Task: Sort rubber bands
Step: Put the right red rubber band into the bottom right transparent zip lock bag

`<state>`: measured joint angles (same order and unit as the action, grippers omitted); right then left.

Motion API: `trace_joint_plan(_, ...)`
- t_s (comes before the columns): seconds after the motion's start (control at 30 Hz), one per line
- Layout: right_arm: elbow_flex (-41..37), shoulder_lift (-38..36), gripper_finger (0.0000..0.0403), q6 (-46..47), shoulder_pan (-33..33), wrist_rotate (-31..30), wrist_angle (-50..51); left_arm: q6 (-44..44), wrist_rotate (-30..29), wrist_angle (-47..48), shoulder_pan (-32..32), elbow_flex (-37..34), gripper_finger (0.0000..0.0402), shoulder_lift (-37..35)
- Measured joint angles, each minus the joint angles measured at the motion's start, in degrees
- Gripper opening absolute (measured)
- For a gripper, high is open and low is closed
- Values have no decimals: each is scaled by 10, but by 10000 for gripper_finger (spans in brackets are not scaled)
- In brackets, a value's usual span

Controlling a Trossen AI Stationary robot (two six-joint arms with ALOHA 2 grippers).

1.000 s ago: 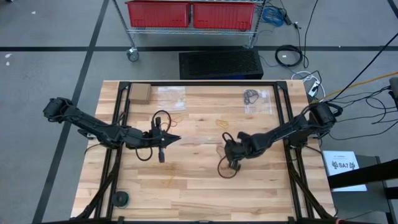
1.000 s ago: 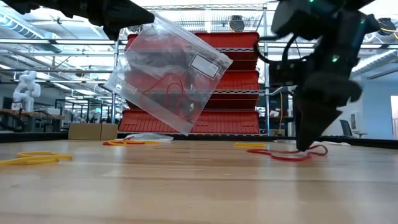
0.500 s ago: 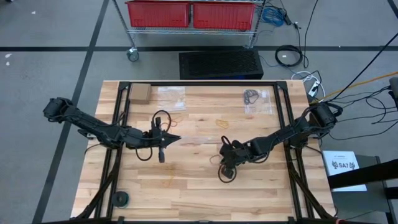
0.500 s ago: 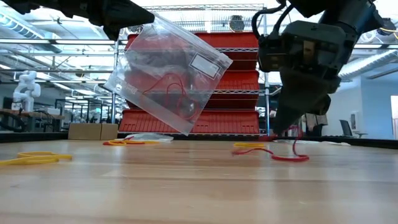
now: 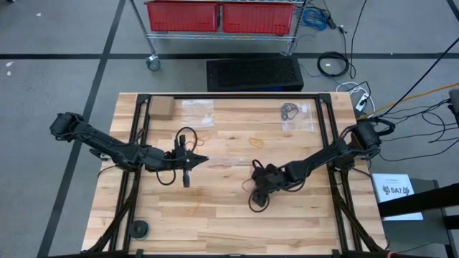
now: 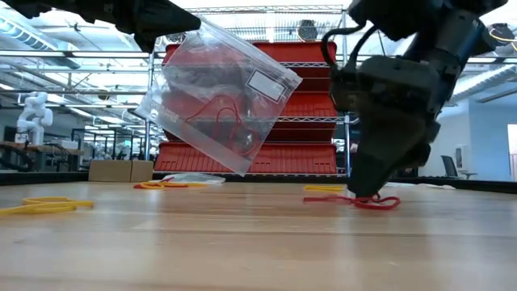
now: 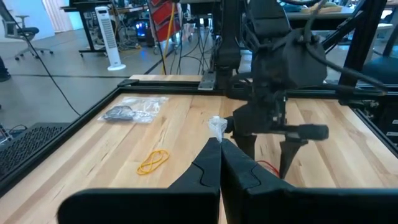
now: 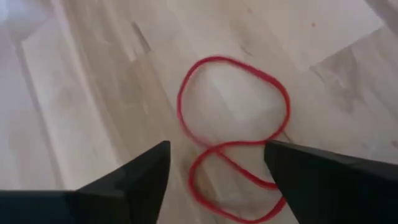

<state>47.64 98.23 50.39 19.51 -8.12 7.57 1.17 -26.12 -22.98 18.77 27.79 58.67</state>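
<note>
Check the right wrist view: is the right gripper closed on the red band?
No, the right gripper is open, and the red band lies flat on the table between its fingers.

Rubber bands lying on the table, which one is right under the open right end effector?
The red rubber band, twisted into a figure eight between the right end effector fingers; the yellow ones lie apart.

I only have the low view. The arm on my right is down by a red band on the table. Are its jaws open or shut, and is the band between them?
Observer: The right gripper is open; its wrist view shows the red rubber band lying flat on the wood, part of it between the fingers, not gripped.
Operator: And the arm holding the bag?
Observer: That is the left gripper, shut on a corner of the clear bag, held above the table.
Operator: Any other bands near it?
Observer: The left wrist view shows a yellow band lying on the wood beyond its fingers.
</note>
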Motion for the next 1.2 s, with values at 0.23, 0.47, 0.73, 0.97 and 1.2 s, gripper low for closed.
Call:
trace_joint_plan(0.23, 40, 28, 276, 20, 1, -27, 50, 0, 0, 0, 0, 0, 0, 0)
trace_joint_plan(0.47, 74, 30, 270, 141, -16, -39, 158, 0, 0, 0, 0, 0, 0, 0)
trace_joint_plan(0.73, 76, 60, 245, 207, -34, -18, 143, 0, 0, 1, 1, 0, 0, 0)
trace_joint_plan(0.97, 78, 79, 197, 216, -34, -30, 135, 0, 1, 2, 1, 0, 0, 0)
trace_joint_plan(1.2, 76, 80, 85, 162, -33, -31, 132, 0, 1, 2, 1, 0, 0, 0)
